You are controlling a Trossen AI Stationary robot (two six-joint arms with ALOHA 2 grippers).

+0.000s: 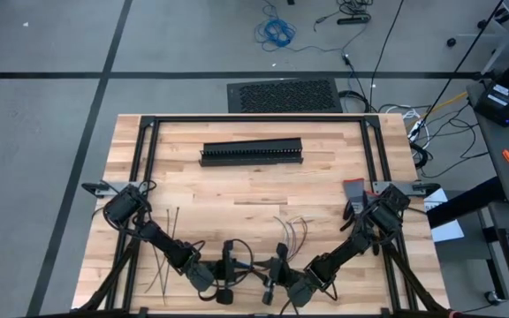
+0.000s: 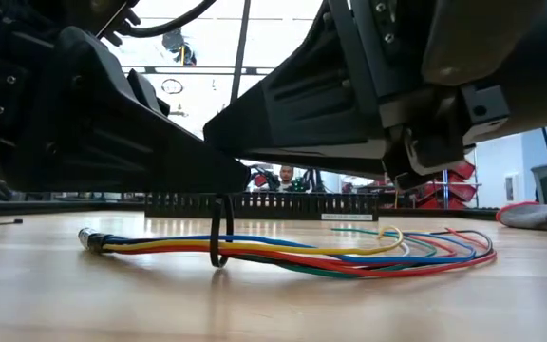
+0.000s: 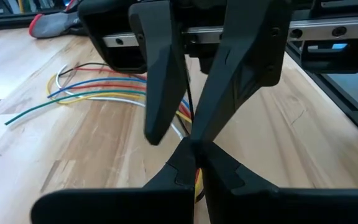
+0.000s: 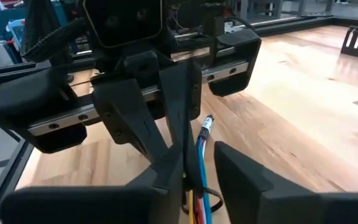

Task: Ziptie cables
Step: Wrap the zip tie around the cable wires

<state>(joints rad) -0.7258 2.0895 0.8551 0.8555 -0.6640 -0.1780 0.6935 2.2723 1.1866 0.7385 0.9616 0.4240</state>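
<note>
1. The cables [image 2: 283,252] lie on the near middle of the surface [image 1: 254,190], a ziptie [image 2: 218,233] already looped around them.
2. The left gripper [image 3: 191,146] is pinched together, probably on the ziptie's tail, to steady it.
3. The right gripper [image 4: 194,155] faces it with fingers apart over the wires, likely ready to pull the loop tight.

No readable text, labels, brands or numbers anywhere; checked all four views, nothing legible on table, arms or room gear.
</note>
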